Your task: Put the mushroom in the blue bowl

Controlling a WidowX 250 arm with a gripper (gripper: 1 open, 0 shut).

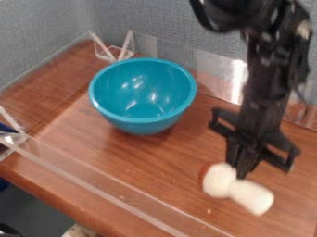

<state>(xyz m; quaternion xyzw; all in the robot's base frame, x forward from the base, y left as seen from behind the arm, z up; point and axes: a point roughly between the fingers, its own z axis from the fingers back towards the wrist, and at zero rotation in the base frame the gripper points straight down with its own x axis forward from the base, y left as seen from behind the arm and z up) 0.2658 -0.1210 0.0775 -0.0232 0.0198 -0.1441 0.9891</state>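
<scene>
The mushroom (235,189) hung in the lower right of the frame, its pale body lying roughly sideways, with the rounder end toward the left and the blunt stem end toward the lower right. The black fingers (247,165) pointed straight down and were pinched narrow on the mushroom's middle from above. The picture was blurred there, so whether the mushroom cleared the surface (111,157) or brushed it could not be told.

The dark arm (266,65) rose from the fingers toward the upper right corner. The blue bowl (144,94) stood upright in the upper left part of the frame, well apart from the mushroom, with its hollow open to view. A clear plastic barrier (99,180) ran along the near edge of the brown wooden surface.
</scene>
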